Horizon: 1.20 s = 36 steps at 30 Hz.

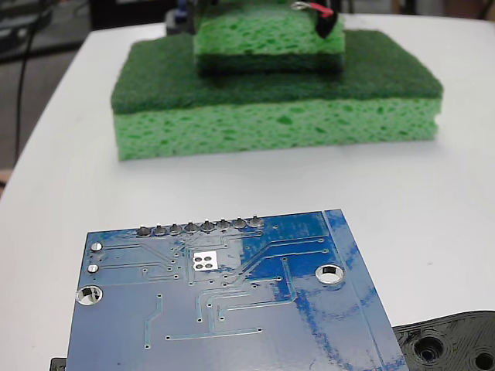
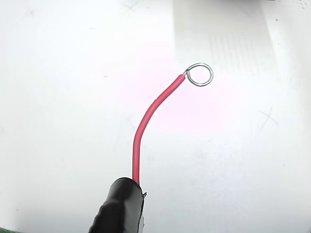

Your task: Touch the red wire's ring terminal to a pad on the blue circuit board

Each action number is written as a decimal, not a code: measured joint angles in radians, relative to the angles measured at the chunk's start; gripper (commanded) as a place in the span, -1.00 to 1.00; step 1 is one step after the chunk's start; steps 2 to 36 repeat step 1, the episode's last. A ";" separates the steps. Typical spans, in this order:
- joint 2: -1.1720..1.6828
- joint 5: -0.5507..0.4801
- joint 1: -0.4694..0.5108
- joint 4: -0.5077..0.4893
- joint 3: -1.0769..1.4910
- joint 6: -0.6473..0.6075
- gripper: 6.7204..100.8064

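Observation:
The blue circuit board [image 1: 224, 309] lies close to the camera in the fixed view, with a row of solder joints [image 1: 199, 227] along its far edge and round mounting holes. Far behind it, at the top edge, the red wire [image 1: 324, 11] hangs above the sponges with its black end piece [image 1: 326, 27] and silver ring terminal [image 1: 299, 6]. In the wrist view the red wire [image 2: 146, 121] curves up from the black end piece [image 2: 119, 206] to the ring terminal [image 2: 199, 74], over bare white table. The board is out of the wrist view. No gripper fingers show in either view.
A small green sponge [image 1: 267, 39] is stacked on a large green sponge [image 1: 278, 100] at the back of the white table [image 1: 433, 201]. A black plastic part with holes [image 1: 456, 344] lies at the board's lower right. Dark clutter stands beyond the table's far edge.

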 measured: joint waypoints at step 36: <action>0.000 0.000 0.000 0.000 0.000 0.000 0.99</action>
